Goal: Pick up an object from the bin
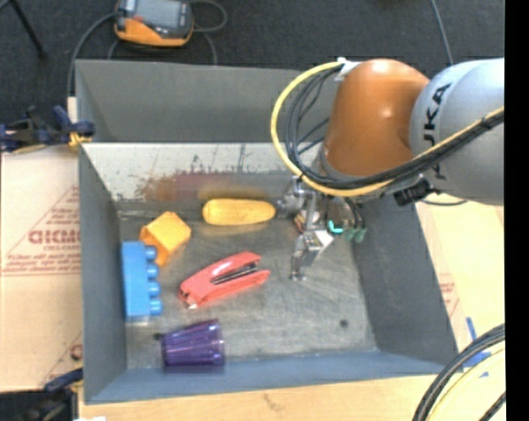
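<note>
My gripper [301,266] hangs below the orange wrist cover, over the bin floor right of centre, with nothing between its fingers. A red stapler [223,280] lies just to its left, tilted, its near end a short way from the fingertips. A yellow corn-cob shaped thing [238,211] rests near the back wall, up and left of the gripper.
Along the left side lie an orange-yellow block [166,233] and a blue toy brick [139,280]. A purple cup [194,345] lies on its side near the front wall. Bare bin floor stretches right of the gripper and in front of it.
</note>
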Available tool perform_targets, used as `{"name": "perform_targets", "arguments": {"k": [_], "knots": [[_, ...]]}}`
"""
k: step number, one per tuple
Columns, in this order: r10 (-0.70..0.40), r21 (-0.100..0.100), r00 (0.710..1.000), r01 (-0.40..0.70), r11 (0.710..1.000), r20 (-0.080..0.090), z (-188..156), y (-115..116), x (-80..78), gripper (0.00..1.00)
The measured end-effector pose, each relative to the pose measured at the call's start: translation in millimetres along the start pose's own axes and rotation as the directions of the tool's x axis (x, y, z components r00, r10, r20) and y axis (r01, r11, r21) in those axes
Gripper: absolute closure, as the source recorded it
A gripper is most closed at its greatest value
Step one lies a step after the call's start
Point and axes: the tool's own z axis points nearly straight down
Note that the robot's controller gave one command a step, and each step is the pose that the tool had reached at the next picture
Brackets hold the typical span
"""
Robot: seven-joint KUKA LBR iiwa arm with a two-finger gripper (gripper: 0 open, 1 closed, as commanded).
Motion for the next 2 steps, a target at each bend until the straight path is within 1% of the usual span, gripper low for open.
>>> {"name": "perform_targets", "arguments": {"k": [1, 2], "knots": [[0.0, 0.0, 1.0, 0.0, 1.0, 0.008, -4, 0, -1.6, 0.0], [-0.101, 0.001, 0.995, 0.101, 0.995, 0.011, 54, 28, -3.7, 0.0]]}}
